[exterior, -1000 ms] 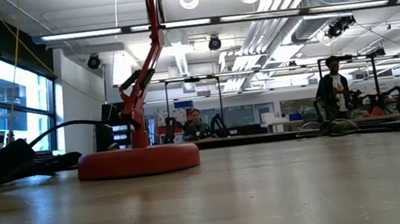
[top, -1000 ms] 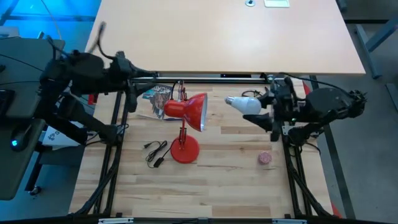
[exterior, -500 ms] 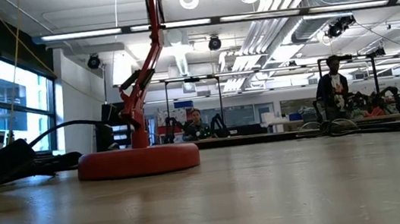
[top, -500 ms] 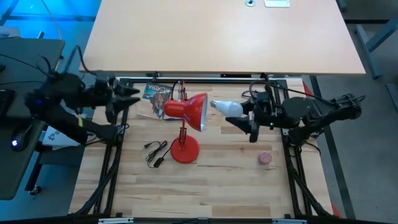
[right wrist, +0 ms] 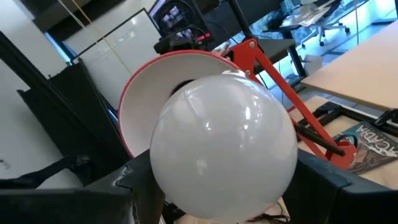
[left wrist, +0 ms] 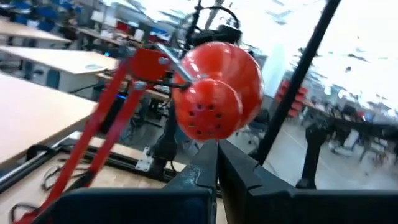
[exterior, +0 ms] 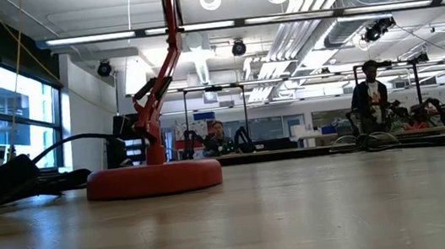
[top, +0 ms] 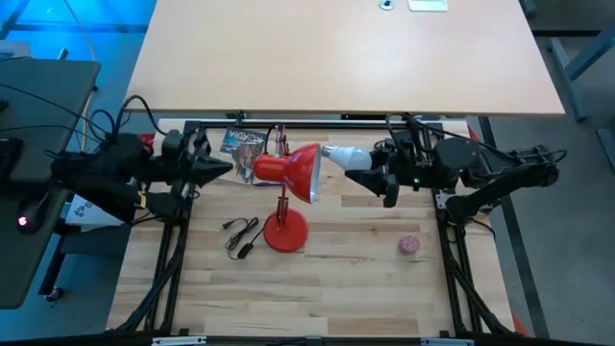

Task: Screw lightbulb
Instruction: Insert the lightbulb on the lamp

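**Now the bulb lines up with the lamp**

Here my right gripper (top: 384,181) holds the lightbulb (top: 347,158) by its round end, so the screw end points into the lamp shade (top: 300,171). The bulb hangs in the air just beside the shade's open mouth. My left gripper (top: 223,169) is pinched shut on nothing, right behind the shade's back. I think it is there to steady the lamp while I twist.

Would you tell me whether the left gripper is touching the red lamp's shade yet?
Apart. In the high view the shut left gripper ends short of the red lamp's shade, with wooden table and a printed card between them.
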Available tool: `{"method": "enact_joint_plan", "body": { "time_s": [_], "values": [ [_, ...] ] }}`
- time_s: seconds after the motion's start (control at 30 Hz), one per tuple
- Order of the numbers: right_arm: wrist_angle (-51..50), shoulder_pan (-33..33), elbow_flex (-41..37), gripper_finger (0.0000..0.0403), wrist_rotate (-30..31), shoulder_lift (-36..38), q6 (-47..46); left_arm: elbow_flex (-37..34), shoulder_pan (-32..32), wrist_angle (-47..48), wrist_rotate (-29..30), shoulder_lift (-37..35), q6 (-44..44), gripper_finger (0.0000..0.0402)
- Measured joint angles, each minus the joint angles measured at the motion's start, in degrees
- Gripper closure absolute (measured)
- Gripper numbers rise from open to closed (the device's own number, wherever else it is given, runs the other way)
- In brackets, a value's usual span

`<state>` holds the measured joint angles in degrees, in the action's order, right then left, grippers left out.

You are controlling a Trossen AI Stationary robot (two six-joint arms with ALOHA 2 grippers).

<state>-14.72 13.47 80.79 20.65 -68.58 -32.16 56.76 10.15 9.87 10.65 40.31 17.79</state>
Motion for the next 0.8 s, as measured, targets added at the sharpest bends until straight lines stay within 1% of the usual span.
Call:
{"method": "enact_joint_plan", "body": {
  "time_s": [0.07, 0.2, 0.33, 0.5, 0.63, 0.8],
  "values": [
    [0.0, 0.0, 0.0, 0.0155, -0.17, 0.0, 0.0, 0.24, 0.04, -0.31, -1.35, 1.43, -1.67, 0.0401],
    [0.78, 0.0, 0.0, 0.0155, -0.23, 0.0, -0.02, 0.87, 0.03, -0.3, -1.53, 4.86, -4.31, 0.0401],
    [1.27, 0.0, 0.0, 0.0155, -0.29, 0.0, -1.15, 1.38, 0.0, -1.09, -1.05, 6.89, -4.88, 0.0401],
    [1.1, 0.0, 0.02, 0.0155, -0.31, 0.0, -2.03, 2.1, -0.56, -1.1, -0.92, 6.89, -4.73, 0.0401],
    [1.14, 0.0, 0.02, 0.0155, -2.23, -0.02, -1.4, 2.55, -1.08, -1.0, 0.81, 6.02, -7.19, 0.0401],
    [1.25, 0.0, 0.02, 0.0155, -2.27, -0.02, -0.42, 2.53, -1.67, -0.67, 1.01, 5.92, -8.56, 0.0401]
  ]
}}
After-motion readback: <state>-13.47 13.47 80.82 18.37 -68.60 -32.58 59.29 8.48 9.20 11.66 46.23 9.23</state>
